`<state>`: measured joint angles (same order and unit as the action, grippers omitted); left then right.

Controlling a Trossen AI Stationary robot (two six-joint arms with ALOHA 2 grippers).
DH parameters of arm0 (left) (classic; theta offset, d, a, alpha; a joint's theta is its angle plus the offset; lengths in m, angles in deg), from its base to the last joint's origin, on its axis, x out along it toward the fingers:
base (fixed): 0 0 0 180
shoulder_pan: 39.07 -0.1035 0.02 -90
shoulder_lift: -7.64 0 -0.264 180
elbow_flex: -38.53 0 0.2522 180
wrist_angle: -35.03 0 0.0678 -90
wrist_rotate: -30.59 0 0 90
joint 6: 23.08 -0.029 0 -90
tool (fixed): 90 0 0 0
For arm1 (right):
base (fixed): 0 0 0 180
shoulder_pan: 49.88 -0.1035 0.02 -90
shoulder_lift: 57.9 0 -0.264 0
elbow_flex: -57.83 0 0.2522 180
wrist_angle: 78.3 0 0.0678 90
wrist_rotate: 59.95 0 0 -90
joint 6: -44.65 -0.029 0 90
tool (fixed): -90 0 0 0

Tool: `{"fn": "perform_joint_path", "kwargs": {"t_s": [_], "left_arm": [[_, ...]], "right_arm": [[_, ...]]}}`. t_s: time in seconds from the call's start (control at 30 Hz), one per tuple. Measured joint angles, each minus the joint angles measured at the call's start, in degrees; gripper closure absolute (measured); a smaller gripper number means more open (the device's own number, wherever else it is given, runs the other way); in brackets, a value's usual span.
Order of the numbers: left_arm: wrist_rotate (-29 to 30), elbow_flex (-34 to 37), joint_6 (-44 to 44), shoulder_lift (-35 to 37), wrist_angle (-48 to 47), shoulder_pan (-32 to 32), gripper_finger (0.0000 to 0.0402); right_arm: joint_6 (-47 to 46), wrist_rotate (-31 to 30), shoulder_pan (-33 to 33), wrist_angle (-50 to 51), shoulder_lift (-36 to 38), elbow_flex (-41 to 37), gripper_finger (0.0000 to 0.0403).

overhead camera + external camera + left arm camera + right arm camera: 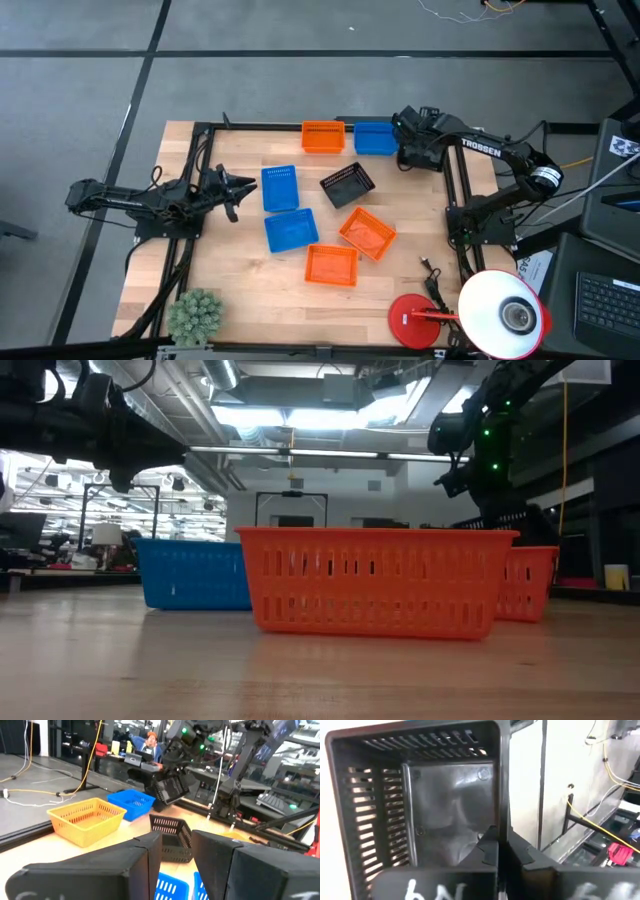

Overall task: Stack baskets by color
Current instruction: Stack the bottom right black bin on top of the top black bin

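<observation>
Eight baskets show. On the table stand an orange one (323, 137) and a blue one (375, 138) at the far edge. Nearer are two blue ones (279, 187) (291, 230), two orange ones (367, 232) (331, 265) and a black one (347, 185). My right gripper (504, 847) is shut on another black basket (172, 787), held up near the far right, beside the blue basket there. In the high view the arm partly hides it. My left gripper (177, 845) waits open at the table's left side (238, 190), pointing toward the middle. My right gripper holds the black basket by one side wall (503, 795). One finger (489, 847) is inside the basket and the other (522, 854) outside. The fingers slant down from above. The basket hangs tilted, lifted clear of the table, with its open side toward the wrist camera.
A red lamp base (415, 320) and its white shade (505, 315) stand at the near right corner, a green fuzzy plant (195, 315) at the near left. Black frame rails (450, 200) run along the table's sides. A person (150, 742) sits beyond the table.
</observation>
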<state>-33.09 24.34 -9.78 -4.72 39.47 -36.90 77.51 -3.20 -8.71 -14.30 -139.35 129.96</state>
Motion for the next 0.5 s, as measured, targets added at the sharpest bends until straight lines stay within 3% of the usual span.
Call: {"fn": "perform_joint_path", "kwargs": {"t_s": [0.5], "left_arm": [[-0.02,0.0,0.11,0.0,0.19,0.0,0.0303]], "right_arm": [[-1.12,8.51,0.04,0.15,0.0,0.0,0.0397]]}}
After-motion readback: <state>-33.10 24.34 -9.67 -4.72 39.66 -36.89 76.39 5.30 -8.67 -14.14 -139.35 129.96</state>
